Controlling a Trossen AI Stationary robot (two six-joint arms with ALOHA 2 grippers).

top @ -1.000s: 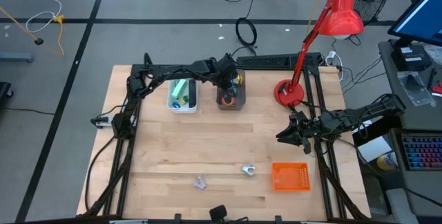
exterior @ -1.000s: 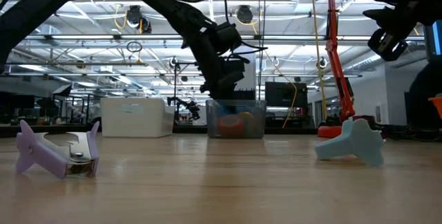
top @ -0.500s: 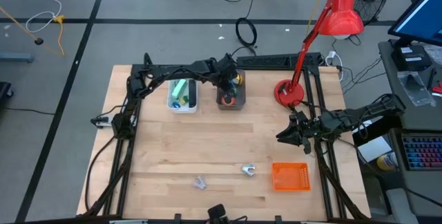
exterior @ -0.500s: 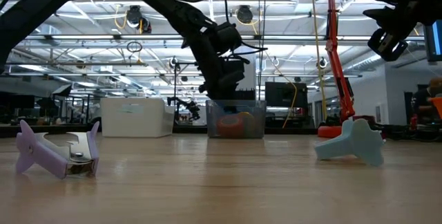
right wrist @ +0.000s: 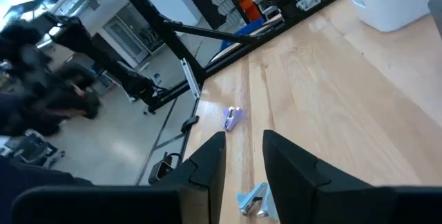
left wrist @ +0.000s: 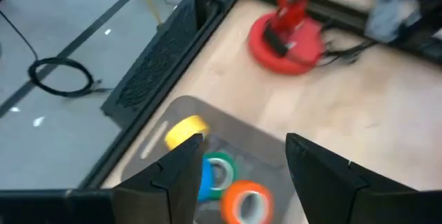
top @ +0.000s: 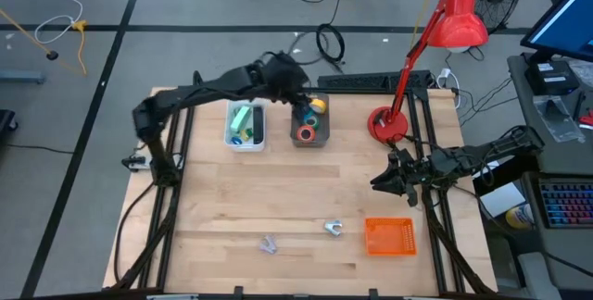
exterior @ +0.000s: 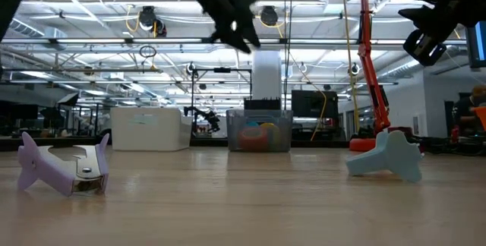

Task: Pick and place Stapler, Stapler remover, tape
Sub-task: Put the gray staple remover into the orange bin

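A clear bin (top: 310, 124) near the table's far edge holds the tape rolls: yellow (left wrist: 185, 131), green (left wrist: 221, 172), blue (left wrist: 206, 182) and orange-red (left wrist: 247, 202). My left gripper (left wrist: 242, 162) hangs open and empty above this bin, raised high (top: 295, 82). A purple staple remover (top: 269, 243) and a light-blue one (top: 334, 229) lie on the table near its near edge, seen also as purple (exterior: 61, 168) and blue (exterior: 387, 156). My right gripper (right wrist: 243, 158) waits open and empty above the table's right side (top: 378, 181). A white bin (top: 245, 124) holds a green object.
An orange basket (top: 389, 236) sits near the near-right corner. A red desk lamp stands with its base (top: 386, 124) right of the clear bin, its head over the far edge. Bare wood lies across the table's middle.
My left gripper has risen out of the clear bin and drawn back a little toward the far edge, its arm swinging up and left. The tape rolls in the bin, covered by the gripper before, now show from above. The right arm has kept still.
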